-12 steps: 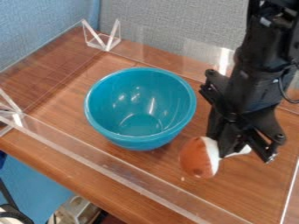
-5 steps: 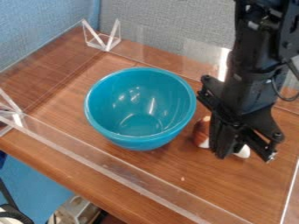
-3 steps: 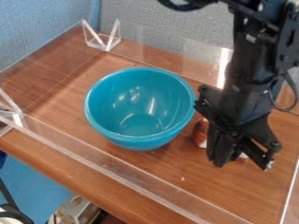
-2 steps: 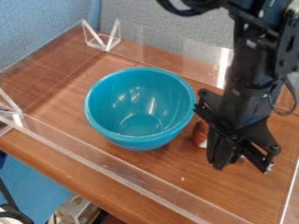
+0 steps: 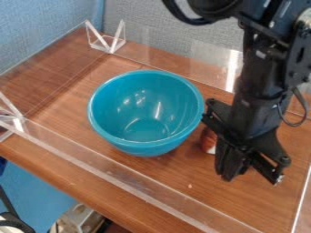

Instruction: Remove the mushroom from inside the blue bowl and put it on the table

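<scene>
Sunk lower, mushroom released on table behind fingers (image 5: 234, 162), only a sliver showing at their left, close to tabletop (image 5: 61, 77). Bowl (image 5: 115, 129) left of fingers, empty. Probably just moving away remaining.

The arm (image 5: 263, 64) is matt black from top to bottom, built of blocky, angular segments stacked one on another, with glossy highlights along a few edges. A thin dark cable (image 5: 183, 11) curves out near its top. The gripper (image 5: 250, 171) is black too, a wide, boxy housing with hard corners, ending in flat, squared black fingers (image 5: 228, 164).
</scene>
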Motion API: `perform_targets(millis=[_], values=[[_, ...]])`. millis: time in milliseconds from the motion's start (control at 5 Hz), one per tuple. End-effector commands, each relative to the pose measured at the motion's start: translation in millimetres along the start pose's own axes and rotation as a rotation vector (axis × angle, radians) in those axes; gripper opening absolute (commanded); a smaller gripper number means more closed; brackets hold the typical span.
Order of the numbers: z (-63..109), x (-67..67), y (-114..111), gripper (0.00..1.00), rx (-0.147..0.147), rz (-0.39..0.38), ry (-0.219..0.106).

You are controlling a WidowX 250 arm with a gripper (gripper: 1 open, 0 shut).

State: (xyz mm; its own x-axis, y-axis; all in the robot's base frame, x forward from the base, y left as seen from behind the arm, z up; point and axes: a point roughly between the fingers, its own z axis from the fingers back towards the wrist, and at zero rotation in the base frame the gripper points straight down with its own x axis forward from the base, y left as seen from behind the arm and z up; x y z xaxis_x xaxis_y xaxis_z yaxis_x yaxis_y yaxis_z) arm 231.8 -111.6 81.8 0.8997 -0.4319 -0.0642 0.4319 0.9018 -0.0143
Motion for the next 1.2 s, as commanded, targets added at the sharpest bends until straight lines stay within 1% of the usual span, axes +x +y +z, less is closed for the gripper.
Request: perform_targets(millis=[0,1000], values=[[5.6,3.0,0.5,0.00,0.002,0.000,-0.029],[9.6,4.9,7.6,0.00,0.015,0.015,-0.036]])
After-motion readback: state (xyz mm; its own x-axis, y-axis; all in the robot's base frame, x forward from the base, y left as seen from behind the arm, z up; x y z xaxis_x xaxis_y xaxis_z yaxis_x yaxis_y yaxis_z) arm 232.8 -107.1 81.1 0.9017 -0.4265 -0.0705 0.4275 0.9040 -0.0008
